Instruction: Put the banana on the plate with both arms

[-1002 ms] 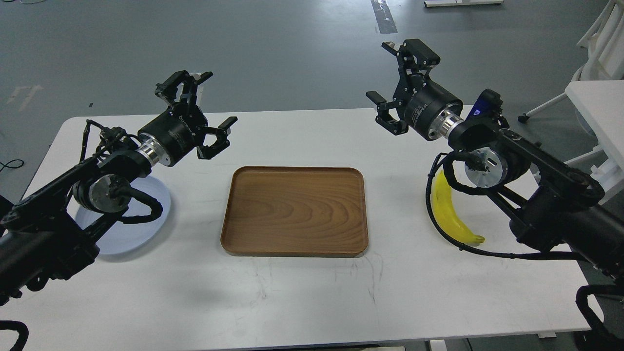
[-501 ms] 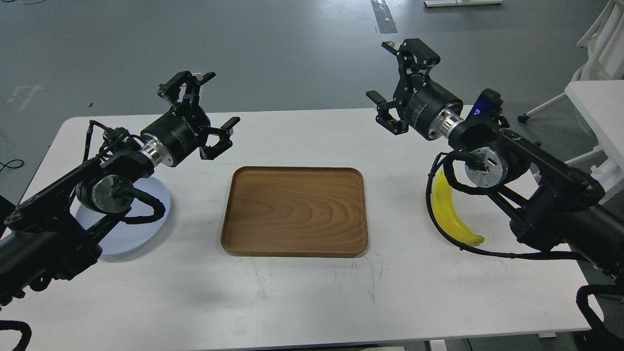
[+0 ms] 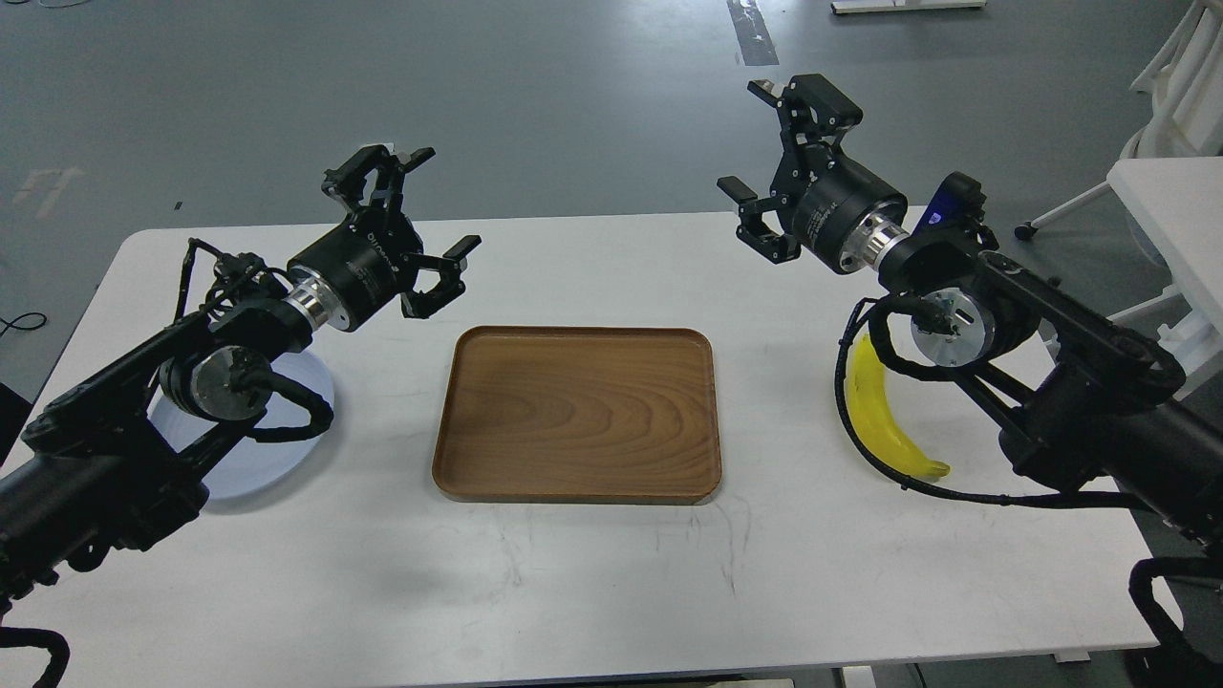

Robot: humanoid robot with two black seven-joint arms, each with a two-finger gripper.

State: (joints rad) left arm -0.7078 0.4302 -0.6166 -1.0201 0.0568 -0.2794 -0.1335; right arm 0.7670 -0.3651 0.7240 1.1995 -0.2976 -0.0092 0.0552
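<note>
The yellow banana (image 3: pixel 881 413) lies on the white table at the right, partly behind my right arm and its black cable. The pale blue-grey plate (image 3: pixel 258 459) lies at the left, mostly hidden under my left arm. My left gripper (image 3: pixel 413 212) is open and empty, raised above the table to the upper right of the plate. My right gripper (image 3: pixel 760 148) is open and empty, raised above the table's far edge, up and to the left of the banana.
A brown wooden tray (image 3: pixel 576 413) lies in the middle of the white table (image 3: pixel 573 573). A white table and white chairs (image 3: pixel 1170 191) stand beyond the right edge. Grey floor lies behind.
My left arm has moved a little to the right and forward, uncovering slightly less of the plate. My right arm and the banana have not moved.
</note>
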